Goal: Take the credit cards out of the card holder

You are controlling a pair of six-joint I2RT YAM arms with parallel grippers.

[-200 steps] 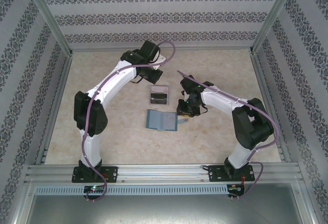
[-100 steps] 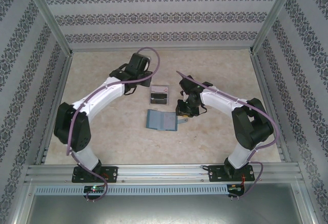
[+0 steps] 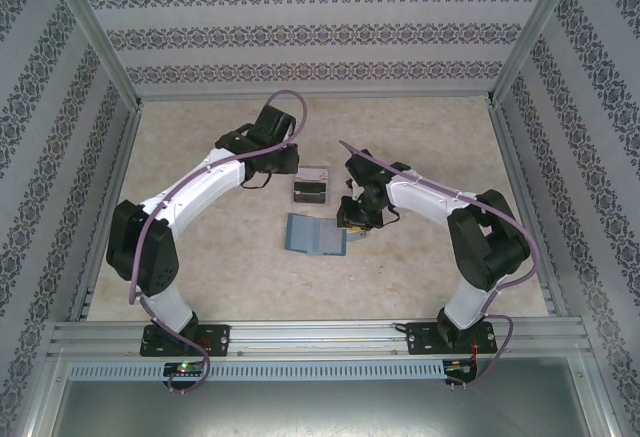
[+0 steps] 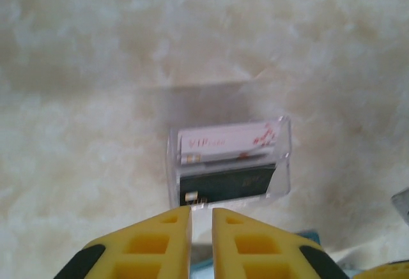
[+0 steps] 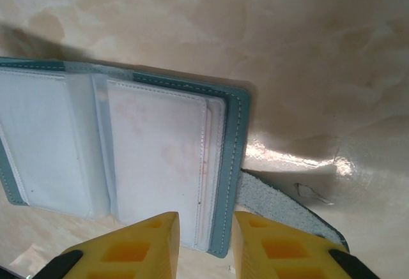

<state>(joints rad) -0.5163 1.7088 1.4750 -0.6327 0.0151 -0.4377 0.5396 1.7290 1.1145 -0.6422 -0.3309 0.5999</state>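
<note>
Over the clear tray point(image 4: 286, 158), where two credit cards point(image 4: 225, 183) lie, your left gripper point(image 4: 201, 218) hangs slightly parted and empty; your right gripper point(image 5: 206, 228) straddles the open card holder's point(image 5: 160, 158) edge, grip unclear, so check its pockets next.

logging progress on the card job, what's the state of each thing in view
card holder: open, lying flat
strap tab: undone, lying flat
clear tray: holds two cards
credit cards: both lying in the tray
left claw: slightly open, empty, near tray
right claw: slightly open, astride holder's right edge

"VIP" on pale card point(image 4: 227, 143)
</note>
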